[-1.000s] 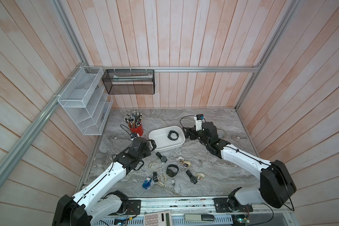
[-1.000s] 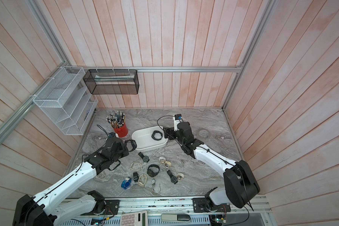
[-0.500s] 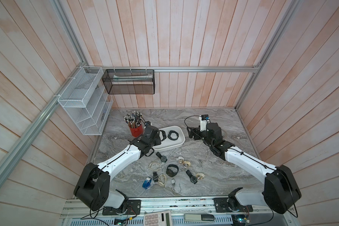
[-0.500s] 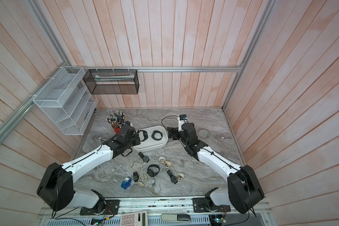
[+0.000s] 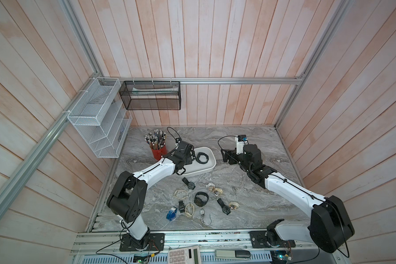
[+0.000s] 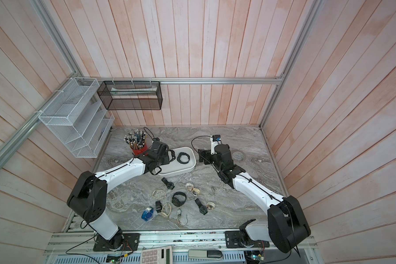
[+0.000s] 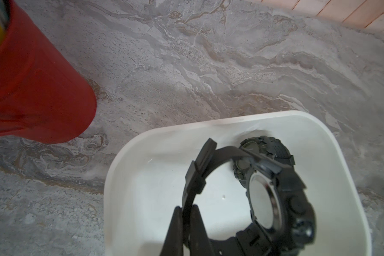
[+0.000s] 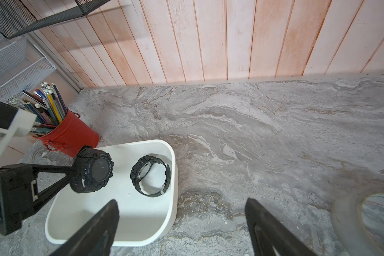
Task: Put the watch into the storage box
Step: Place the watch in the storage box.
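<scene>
The left end effector [image 7: 187, 209] is pinching the strap of a chunky black watch [image 8: 93, 170], holding it over the white storage box [image 8: 142, 212], where another black watch [image 8: 150, 176] is lying. The right end effector [image 8: 182, 202] is standing spread beside the box.

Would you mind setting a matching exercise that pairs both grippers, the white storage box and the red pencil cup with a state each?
Things:
1. left gripper
2. right gripper
3. storage box
4. red pencil cup

States:
A. full of pencils
B. open, holding nothing
C. contains one loose black watch
D. shut on the strap of a second black watch

Pairs: 1-D, 2-B, 3-C, 4-A
</scene>
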